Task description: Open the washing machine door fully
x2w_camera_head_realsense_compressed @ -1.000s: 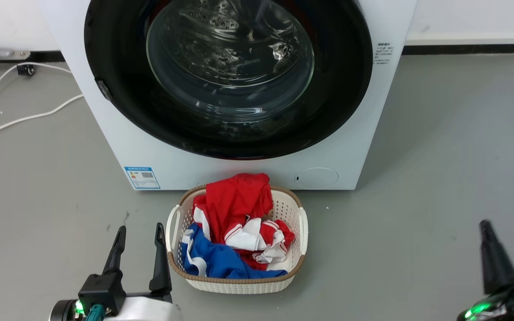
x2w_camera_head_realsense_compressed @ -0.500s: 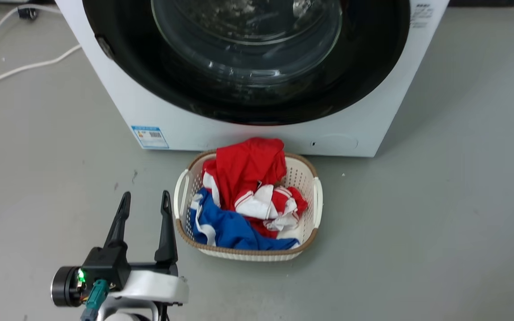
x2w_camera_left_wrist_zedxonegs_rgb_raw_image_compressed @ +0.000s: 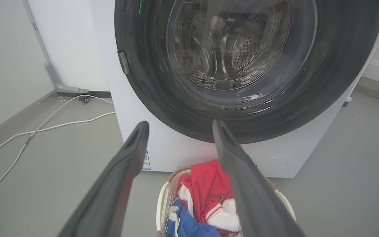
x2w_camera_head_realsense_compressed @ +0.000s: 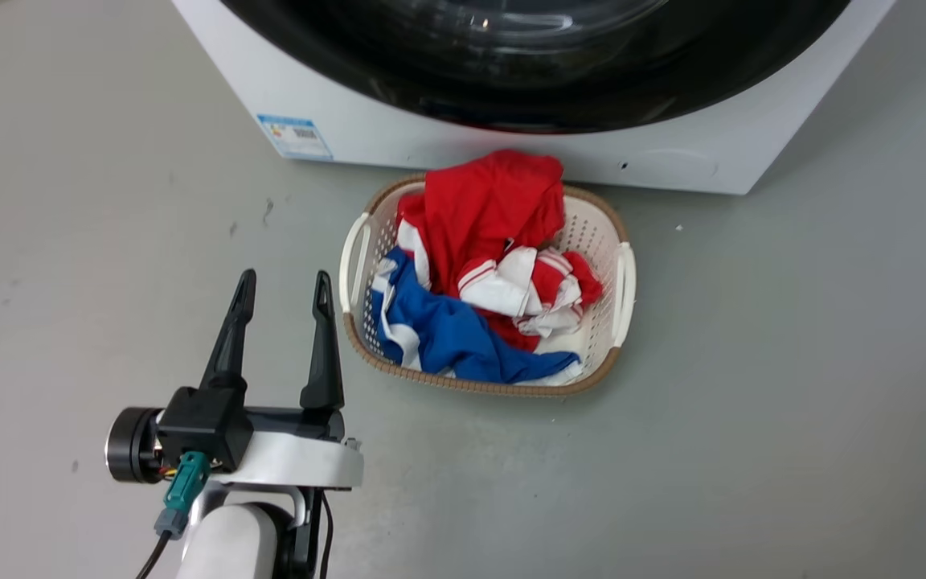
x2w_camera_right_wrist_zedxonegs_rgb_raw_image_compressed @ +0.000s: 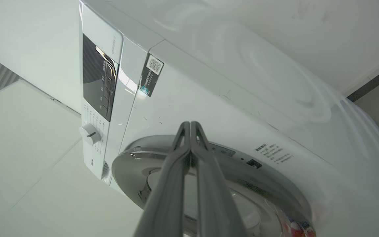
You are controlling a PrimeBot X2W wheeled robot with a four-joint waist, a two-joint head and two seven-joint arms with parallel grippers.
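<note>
Nearby, the left end effector (x2w_camera_head_realsense_compressed: 284, 281) hovers in front of the washing machine (x2w_camera_head_realsense_compressed: 399, 145), fingers spread and empty. Just before the machine's base sits the laundry basket (x2w_camera_head_realsense_compressed: 622, 281). The washing machine door (x2w_camera_left_wrist_zedxonegs_rgb_raw_image_compressed: 143, 85) looks shut against the machine's front. The right end effector (x2w_camera_right_wrist_zedxonegs_rgb_raw_image_compressed: 189, 124), fingers pressed together on nothing, hangs beside that front. Opening well likely means hooking the grey tab (x2w_camera_left_wrist_zedxonegs_rgb_raw_image_compressed: 123, 62) on the door's rim, then following the hinge arc.

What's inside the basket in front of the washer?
The basket holds crumpled clothes: a red garment at the back, a blue one with white trim nearer the robot, a red-and-white piece between. They cover most of the basket's floor, so anything underneath is hidden.
</note>
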